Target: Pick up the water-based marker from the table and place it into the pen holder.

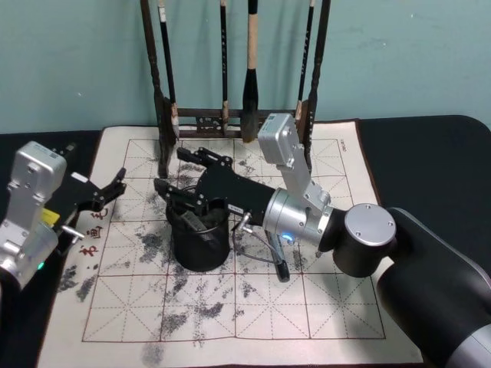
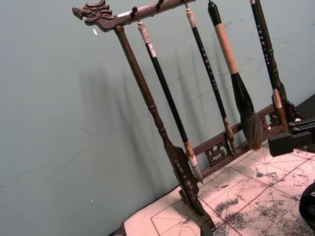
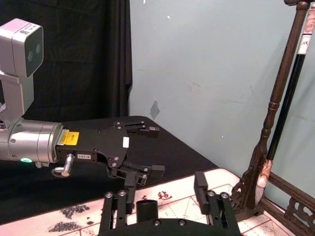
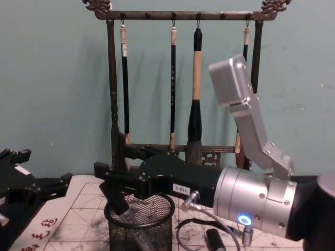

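Note:
The pen holder, a black wire-mesh cup, stands on the ink-stained grid mat left of centre; its mesh wall also shows at the bottom of the chest view. A dark grey water-based marker leans inside it, its lower part down in the cup. My right gripper hovers just above the rim, open, fingers spread on either side of the marker's black top end. My left gripper is open and holds nothing, at the mat's left edge, level with the holder.
A tall dark wooden brush rack with several hanging brushes stands right behind the holder at the mat's far edge. A black cable loop with a plug hangs under my right wrist. The mat's near half is bare.

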